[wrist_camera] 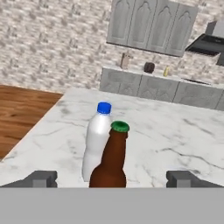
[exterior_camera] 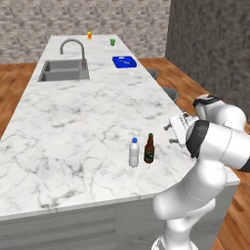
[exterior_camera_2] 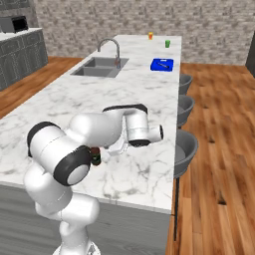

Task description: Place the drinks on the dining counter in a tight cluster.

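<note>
Beer bottle (exterior_camera_2: 95, 156) mostly hidden behind arm.

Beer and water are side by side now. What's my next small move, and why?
Probably back the open end effector straight away from the beer bottle. Its fingertips stand wide and clear of the bottle without gripping, and the beer stands upright right beside the water bottle on the counter. A sideways move could knock either over.

No legible txt or labels

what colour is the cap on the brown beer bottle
Green cap on the dark brown beer bottle; clearest in the hand view.
</note>
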